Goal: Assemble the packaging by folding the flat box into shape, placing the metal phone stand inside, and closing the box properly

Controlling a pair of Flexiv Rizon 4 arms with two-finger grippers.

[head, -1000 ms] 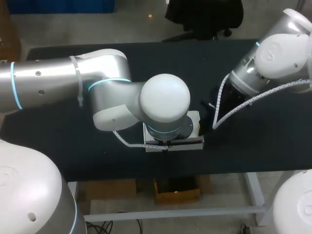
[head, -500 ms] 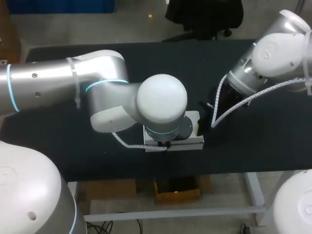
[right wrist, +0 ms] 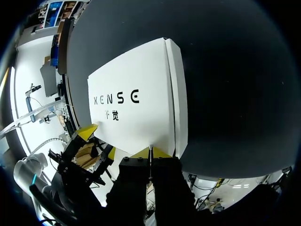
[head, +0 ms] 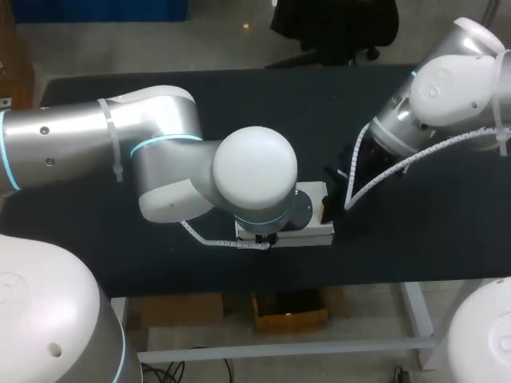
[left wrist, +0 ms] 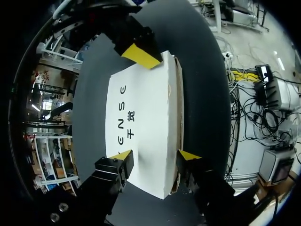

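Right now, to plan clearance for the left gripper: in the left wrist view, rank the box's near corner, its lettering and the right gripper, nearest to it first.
1. Box's near corner, between the left gripper's fingers.
2. Lettering, ahead on the lid.
3. Right gripper, at the box's far end.

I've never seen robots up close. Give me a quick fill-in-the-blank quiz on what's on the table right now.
1. The box lying flat on the table is ___ in colour.
2. The table's surface is ___.
3. The left arm's jaws stand ___ above the box's near end.
4. The left arm's jaws have ___ tips.

Missing words: white; black; open; yellow.
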